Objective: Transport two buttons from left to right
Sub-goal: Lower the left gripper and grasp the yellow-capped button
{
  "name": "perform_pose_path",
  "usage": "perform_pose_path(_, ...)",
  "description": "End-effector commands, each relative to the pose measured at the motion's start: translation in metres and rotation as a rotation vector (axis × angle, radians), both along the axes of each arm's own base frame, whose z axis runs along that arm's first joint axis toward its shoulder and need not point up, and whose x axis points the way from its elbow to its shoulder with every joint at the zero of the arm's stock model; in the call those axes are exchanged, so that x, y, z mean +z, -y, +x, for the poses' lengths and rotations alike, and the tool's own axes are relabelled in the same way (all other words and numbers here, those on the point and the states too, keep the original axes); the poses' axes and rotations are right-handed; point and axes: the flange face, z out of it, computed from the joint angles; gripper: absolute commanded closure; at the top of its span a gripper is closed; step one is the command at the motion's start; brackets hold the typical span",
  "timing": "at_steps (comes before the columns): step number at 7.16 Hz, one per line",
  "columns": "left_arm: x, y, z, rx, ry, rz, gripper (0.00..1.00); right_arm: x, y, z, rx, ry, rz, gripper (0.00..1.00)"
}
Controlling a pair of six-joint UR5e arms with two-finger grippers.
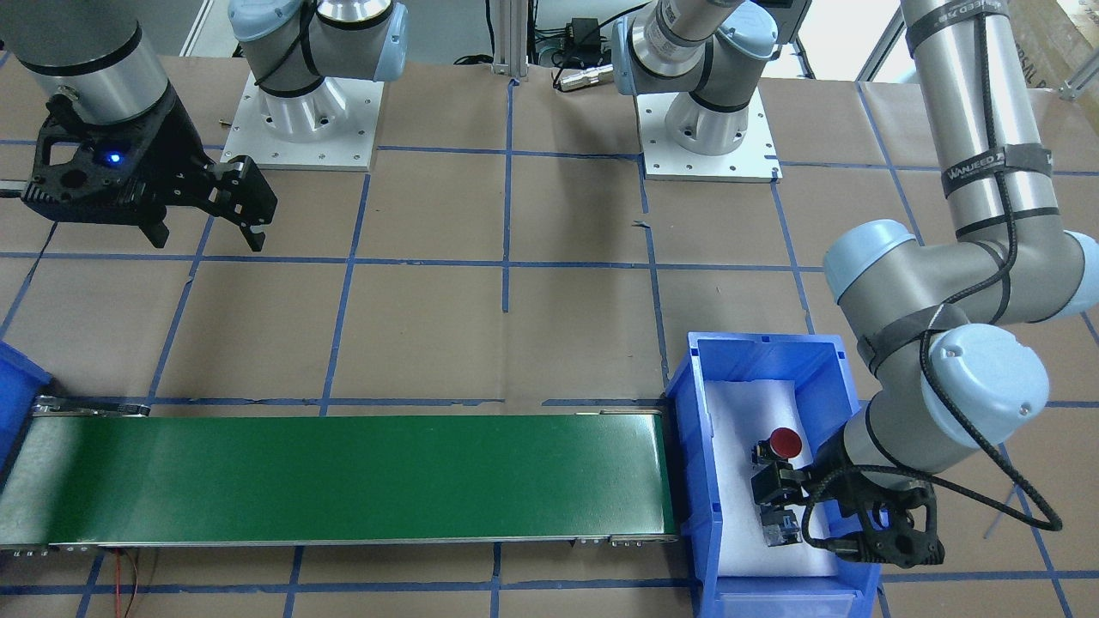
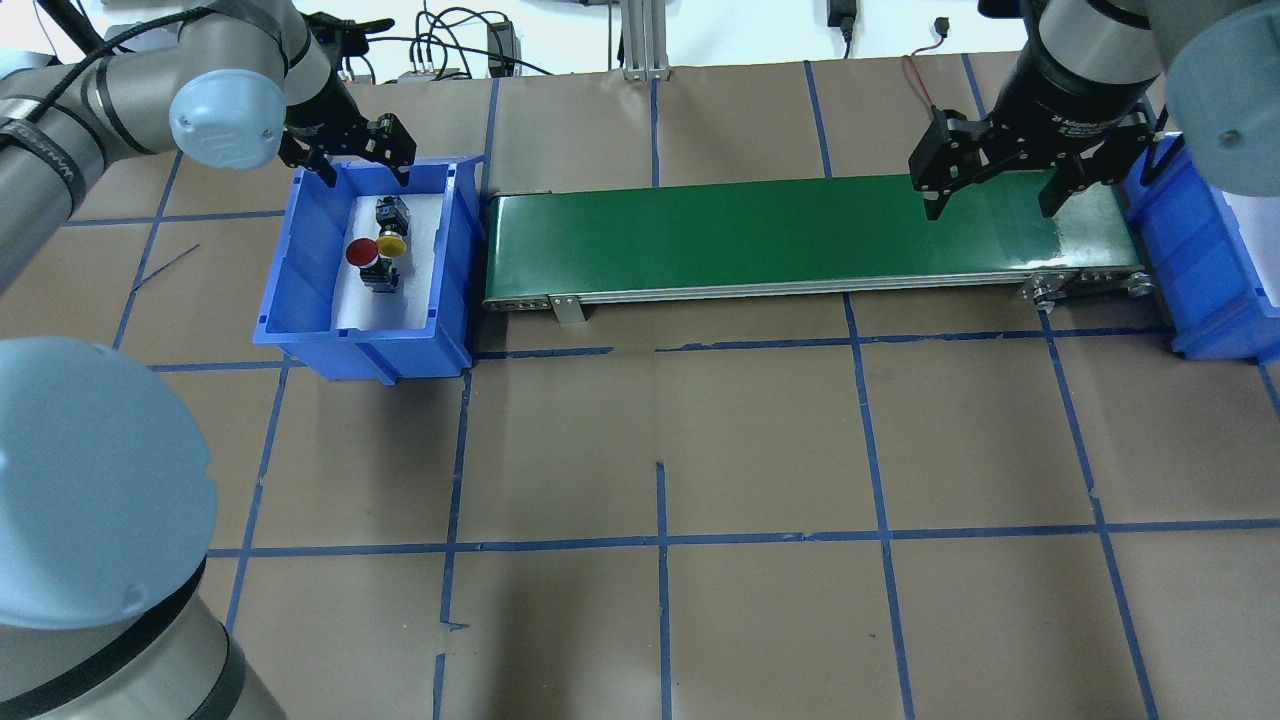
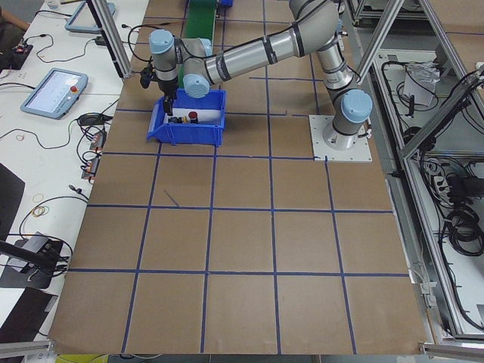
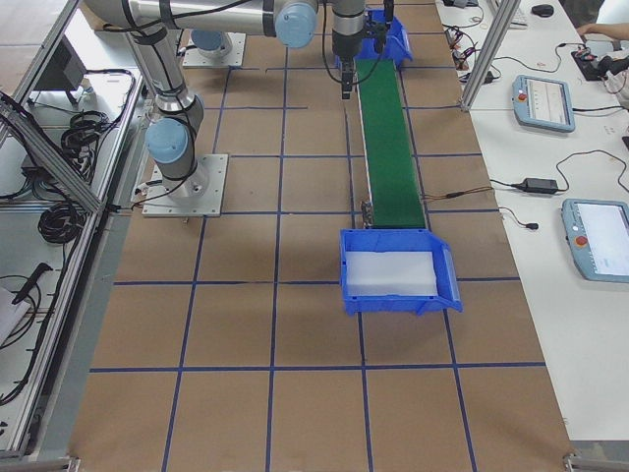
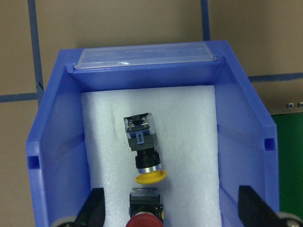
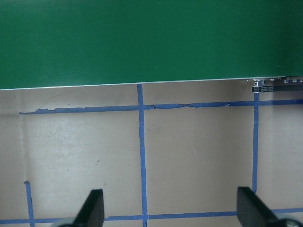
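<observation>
Both buttons lie on white foam in the left blue bin (image 2: 290, 262). The red-capped button (image 2: 361, 252) also shows in the front view (image 1: 784, 442) and at the bottom of the left wrist view (image 5: 144, 221). The yellow-capped button (image 2: 391, 244) lies beside it, its grey-black body pointing away (image 5: 142, 142). My left gripper (image 2: 362, 172) is open and empty, above the middle of the bin, fingers either side of the buttons (image 5: 171, 208). My right gripper (image 2: 990, 205) is open and empty above the table beside the green conveyor (image 2: 750, 230).
The conveyor belt runs between the left bin and a second blue bin (image 2: 1200, 250) at the right end, which holds only white foam (image 4: 393, 273). Brown paper with blue tape lines covers the table (image 2: 660, 450).
</observation>
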Motion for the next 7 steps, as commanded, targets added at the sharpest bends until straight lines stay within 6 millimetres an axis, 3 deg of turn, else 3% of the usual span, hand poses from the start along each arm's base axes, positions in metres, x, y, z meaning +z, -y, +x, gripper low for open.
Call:
perform_pose_path(1,-0.018,0.005,-0.002,0.060,-0.034,0.008,0.12,-0.002,0.001,0.000,0.002,-0.004,0.003,0.00)
perform_pose_path(7,-0.044,0.004,-0.003,0.058,-0.049,0.038,0.15,-0.002,0.001,-0.001,-0.001,-0.001,0.003,0.00)
